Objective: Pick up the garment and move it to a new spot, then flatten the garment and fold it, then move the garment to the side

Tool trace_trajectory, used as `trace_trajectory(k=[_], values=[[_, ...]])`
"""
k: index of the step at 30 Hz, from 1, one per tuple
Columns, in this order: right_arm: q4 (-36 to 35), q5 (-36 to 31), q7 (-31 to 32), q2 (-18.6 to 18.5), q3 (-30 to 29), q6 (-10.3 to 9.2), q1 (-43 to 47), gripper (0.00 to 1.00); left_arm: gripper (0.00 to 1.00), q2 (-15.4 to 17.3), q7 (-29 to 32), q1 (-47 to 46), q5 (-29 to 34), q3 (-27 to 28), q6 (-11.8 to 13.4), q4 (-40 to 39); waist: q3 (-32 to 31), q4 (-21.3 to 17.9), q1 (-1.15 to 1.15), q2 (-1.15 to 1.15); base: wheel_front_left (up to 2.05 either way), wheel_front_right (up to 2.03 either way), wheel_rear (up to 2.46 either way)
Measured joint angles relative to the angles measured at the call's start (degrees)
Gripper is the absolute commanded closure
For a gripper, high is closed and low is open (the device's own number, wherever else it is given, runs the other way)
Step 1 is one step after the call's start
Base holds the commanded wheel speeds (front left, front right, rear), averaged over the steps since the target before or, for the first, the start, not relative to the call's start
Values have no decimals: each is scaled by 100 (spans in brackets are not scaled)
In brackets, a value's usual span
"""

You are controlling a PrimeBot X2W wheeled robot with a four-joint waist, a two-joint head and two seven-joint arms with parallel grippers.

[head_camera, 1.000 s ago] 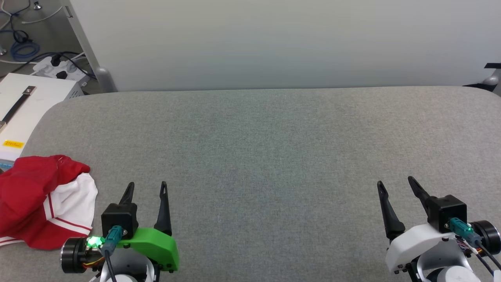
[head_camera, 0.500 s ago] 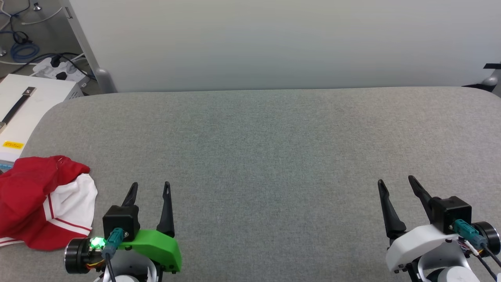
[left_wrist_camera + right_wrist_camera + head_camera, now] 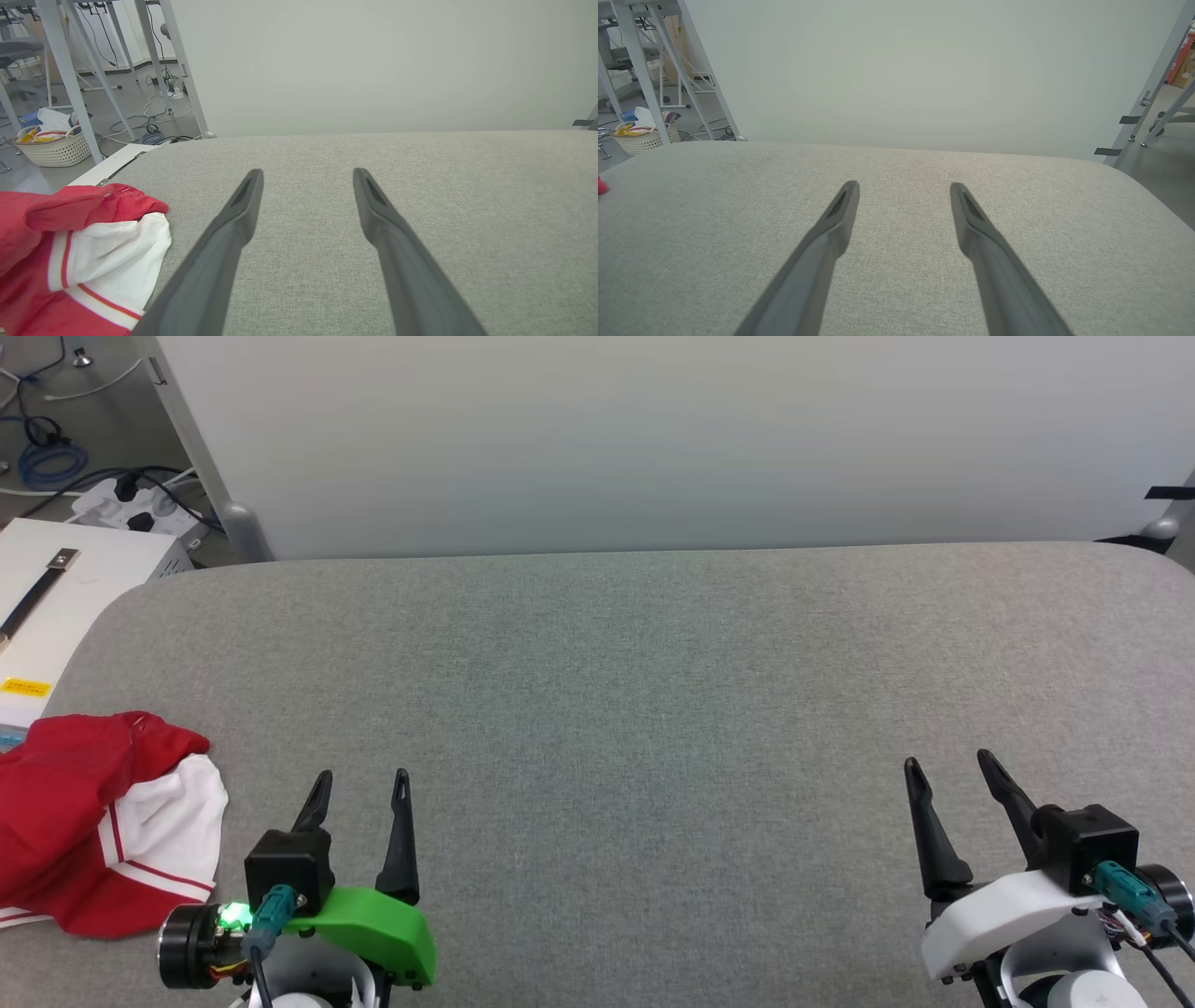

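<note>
The garment (image 3: 89, 821) is seen crumpled in a heap at the lower left of the head view, at the left edge of the grey tabletop (image 3: 653, 691). Red cloth is bunched over a white sleeve with striped trim, and part of the heap is cut off by the frame's left edge. No number or lettering can be made out.

The left end effector (image 3: 362, 775) is found at the lower left, just right of the heap and apart from it. Its fingers are spread wide and nothing is held between them. The right end effector (image 3: 946, 761) is placed at the lower right, well apart from the garment, likewise released and empty. In each wrist view bare tabletop is seen between the spread fingers.

The first step, the pick-up, is judged to be in hand, with no grasp yet made. For the next move, the left end effector would need to be swung toward the frame's left, lowered onto a raised fold and closed there. Care is called for, since the heap lies at the tabletop's edge and could be pushed off. The wide bare middle is judged suitable as the new spot.
</note>
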Motion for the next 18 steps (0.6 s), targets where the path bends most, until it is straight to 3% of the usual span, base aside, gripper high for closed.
trace_trajectory(k=[18], values=[[-96, 101, -25, -1, -8, 0, 48, 0, 0, 0, -210, -7, -149, -12, -53, 175, -26, 144, 0, 0, 0, 0, 0]])
